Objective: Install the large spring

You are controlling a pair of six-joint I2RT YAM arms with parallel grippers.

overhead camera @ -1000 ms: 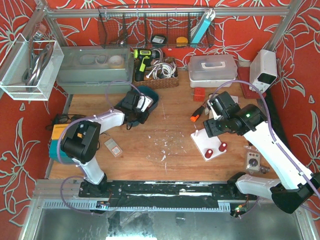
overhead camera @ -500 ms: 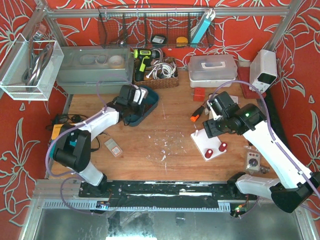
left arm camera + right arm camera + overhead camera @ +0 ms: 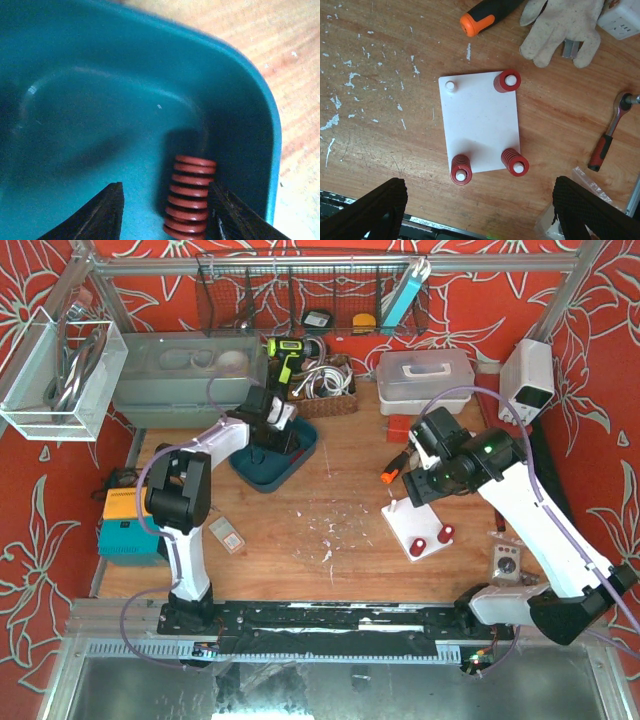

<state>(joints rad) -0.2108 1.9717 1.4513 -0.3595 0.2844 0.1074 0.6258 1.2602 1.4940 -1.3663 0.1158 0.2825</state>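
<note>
1. Over the back-left part of the wooden surface, the left arm is stretched forward and its left claw dips into the teal tray.
2. Left claw is part open and grips nothing. The large red spring lies on the tray floor between the fingers, close against the right-hand one and beside the tray's corner wall.
3. Right arm is folded at the elbow, with the wrist pointing down over the white peg plate at centre-right.
4. Right claw is wide apart and empty, well above the plate.
5. Plate has four corner pegs. Three mounted red springs sit on pegs; the bare peg is at the far-left corner in the wrist view.
6. Surface is scuffed wood with white flecks. An orange-handled screwdriver, a work glove and a ratchet wrench lie around the plate, none touching it.
7. Walls are red with a white floral print. A wire basket hangs at the back, and a clear lidded box stands below it.
8. Any writing on the gear is too small to read.
</note>
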